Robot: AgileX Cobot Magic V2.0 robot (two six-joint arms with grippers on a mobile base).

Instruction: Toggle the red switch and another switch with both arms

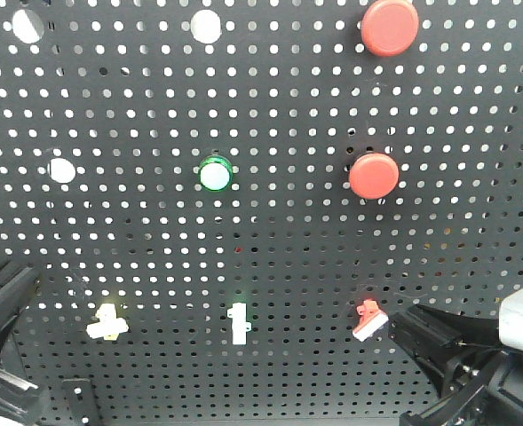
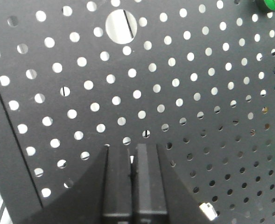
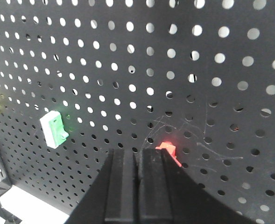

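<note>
Against black pegboard (image 1: 261, 89), the closed, empty right hand (image 3: 137, 155) is held just beside the red switch (image 3: 167, 150) (left hand (image 2: 132, 150) also closed and empty, but away from it); its lever could be missed if struck off-centre.

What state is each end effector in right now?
Left end effector: closed, holding nothing.
Right end effector: closed, holding nothing, tip beside the red switch.

No legible text, label or number anywhere.
</note>
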